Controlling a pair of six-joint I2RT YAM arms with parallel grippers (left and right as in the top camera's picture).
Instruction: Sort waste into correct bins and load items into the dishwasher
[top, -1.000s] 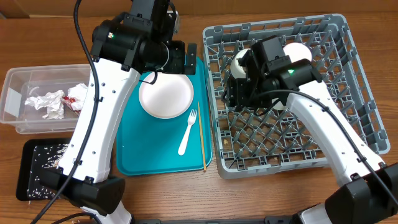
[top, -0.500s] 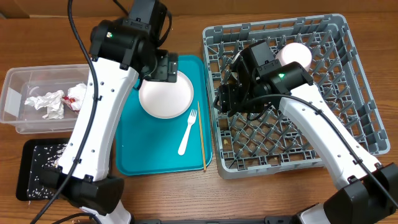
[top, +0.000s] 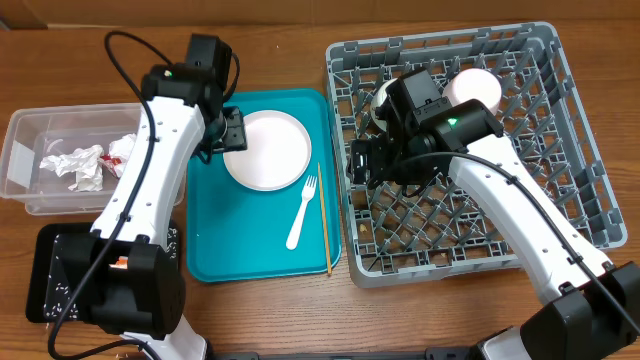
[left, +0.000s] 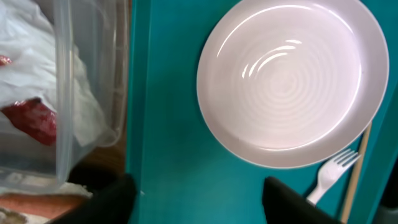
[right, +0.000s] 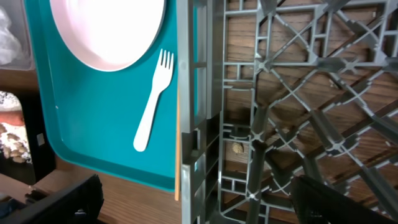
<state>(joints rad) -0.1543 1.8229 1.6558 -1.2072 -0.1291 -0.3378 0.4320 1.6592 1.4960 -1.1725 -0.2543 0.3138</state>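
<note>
The left gripper (top: 232, 131) is hovering at the 9 o'clock edge of the pink plate (top: 267, 150), jaws spread wide and holding nothing. The plate is lying flat at the 12 o'clock end of the teal tray (top: 215, 240), so only its rim offers a hold, and the gripper is likely lining up for that.

The white fork (top: 301, 211) and the chopstick (top: 324, 218) are lying side by side at the plate's 4 o'clock, close to the grey dish rack (top: 560, 150). The right gripper (top: 362, 165), also wide and empty, is hanging over the rack's 9 o'clock wall, probably to reach them.

A white bowl (top: 476, 88) is sitting at the rack's 12 o'clock. The napkin (top: 80, 165) and red wrapper (top: 122, 152) are resting in the clear tub (top: 25, 150), at the tray's 9 o'clock.
</note>
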